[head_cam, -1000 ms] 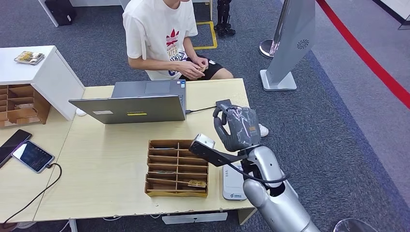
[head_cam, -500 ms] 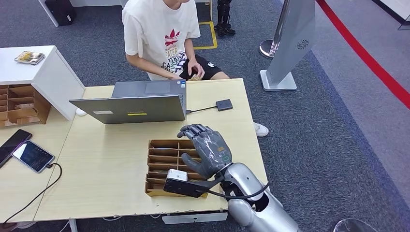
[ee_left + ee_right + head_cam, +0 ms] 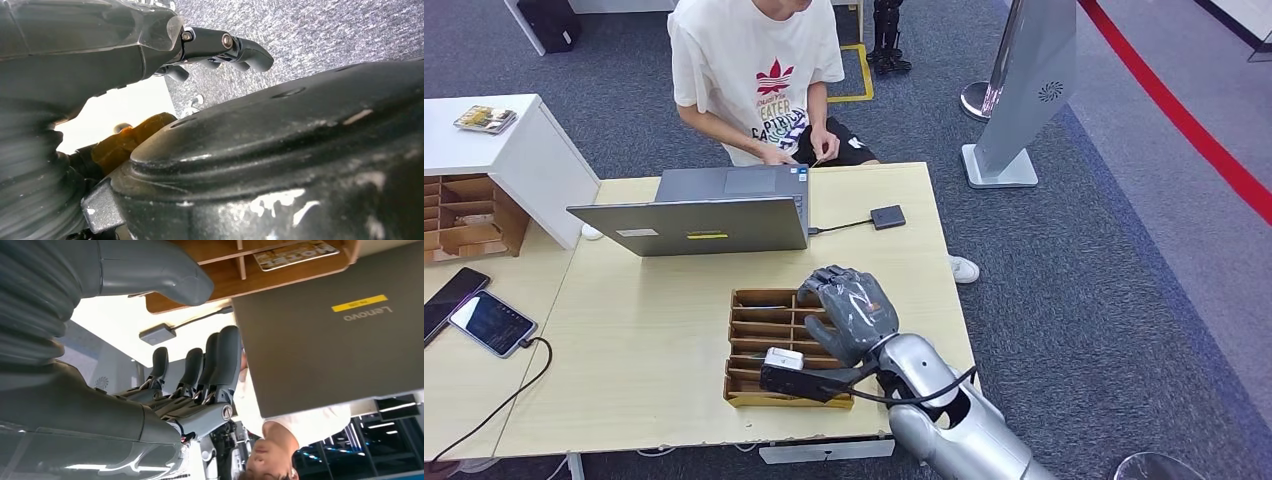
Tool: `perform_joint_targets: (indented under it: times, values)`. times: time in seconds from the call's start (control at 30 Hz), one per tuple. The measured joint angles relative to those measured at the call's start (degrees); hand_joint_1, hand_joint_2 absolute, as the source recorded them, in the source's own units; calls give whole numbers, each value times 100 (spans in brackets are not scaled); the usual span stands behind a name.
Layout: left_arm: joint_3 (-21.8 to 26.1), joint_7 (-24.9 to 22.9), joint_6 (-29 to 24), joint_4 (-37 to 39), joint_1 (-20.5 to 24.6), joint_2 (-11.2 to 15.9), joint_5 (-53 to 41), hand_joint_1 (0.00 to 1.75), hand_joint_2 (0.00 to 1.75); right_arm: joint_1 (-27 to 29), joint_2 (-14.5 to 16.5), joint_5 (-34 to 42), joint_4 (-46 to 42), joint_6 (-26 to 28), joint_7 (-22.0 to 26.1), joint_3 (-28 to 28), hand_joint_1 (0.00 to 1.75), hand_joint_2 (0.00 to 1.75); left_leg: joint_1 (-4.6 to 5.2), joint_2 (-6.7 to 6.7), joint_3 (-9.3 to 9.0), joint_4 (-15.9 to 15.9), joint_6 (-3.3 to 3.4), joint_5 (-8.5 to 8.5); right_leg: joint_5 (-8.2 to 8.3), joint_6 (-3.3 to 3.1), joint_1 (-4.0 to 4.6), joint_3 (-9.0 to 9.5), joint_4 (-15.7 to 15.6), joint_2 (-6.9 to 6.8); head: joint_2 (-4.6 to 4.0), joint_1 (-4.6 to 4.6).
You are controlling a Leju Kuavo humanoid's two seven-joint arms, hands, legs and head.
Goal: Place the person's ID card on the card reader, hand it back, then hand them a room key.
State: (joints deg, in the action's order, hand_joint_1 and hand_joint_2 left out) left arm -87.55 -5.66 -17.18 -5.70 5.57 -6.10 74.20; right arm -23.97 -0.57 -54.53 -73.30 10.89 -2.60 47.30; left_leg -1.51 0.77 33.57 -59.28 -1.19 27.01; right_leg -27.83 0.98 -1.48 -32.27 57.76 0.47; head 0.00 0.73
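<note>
From the head view, the robot's right hand [image 3: 849, 315] hovers over the far right corner of a wooden divided tray [image 3: 769, 352] on the pale tabletop [image 3: 654, 340], fingers loosely curled and apart, holding nothing I can see. A card with printed lettering, which I take for a room key [image 3: 832, 379], lies in the tray's near right compartment, partly behind the wrist camera. Across the tabletop a seated person [image 3: 759, 80] has both hands together at the edge, apparently holding a small card, behind an open laptop [image 3: 694, 225]. A small black box [image 3: 887, 216], cabled to the laptop, sits well apart from the tray; it may be the card reader, though I cannot be sure. In the left wrist view, the left hand [image 3: 220, 45] hangs over grey carpet, fingers extended with nothing in them. In the right wrist view, the right hand's fingers [image 3: 225, 360] are spread and bare, with the tray, the lettered card and the laptop lid beyond. I judge the key step is in hand: next, the hand must draw back toward the near compartment, lower, and pinch the thin card cleanly between the dividers.
</note>
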Motion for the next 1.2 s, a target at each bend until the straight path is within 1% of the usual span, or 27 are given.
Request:
perform_joint_targets:
  times: [0.27,0.47,0.53,0.77,0.9,1.03,1.2]
  values:
    - [-46,-13,8,0,7,0,0,0,175,-85,48,-85,281,45,-74,0,93,175,0,0,0,0,0,0,0,0,0,0,0,0,0,-1]
    - [-97,-18,15,0,14,0,0,0,175,-106,59,-125,391,47,-84,-2,81,175,0,0,0,0,0,0,0,0,0,0,0,0,0,-1]
    - [-110,-19,17,0,16,0,0,0,175,-106,60,-130,427,44,-84,-2,79,175,0,0,0,0,0,0,0,0,0,0,0,0,0,0]
    - [-130,-28,20,0,20,-1,-21,0,175,-106,62,-195,560,40,-93,-15,83,175,0,0,0,0,0,0,0,0,0,0,0,0,0,-1]
    - [-132,-40,20,0,24,-2,-46,0,175,-106,62,-238,638,41,-106,-34,82,175,0,0,0,0,0,0,0,0,0,0,0,0,0,1]
    - [-132,-50,20,0,25,-2,-63,0,175,-106,62,-292,717,46,-152,-65,87,175,0,0,0,0,0,0,0,0,0,0,0,0,0,-1]
    - [-132,-61,20,0,29,-3,-109,0,175,-107,62,-353,820,56,-190,-139,87,175,0,0,0,0,0,0,0,0,0,0,0,0,0,0]
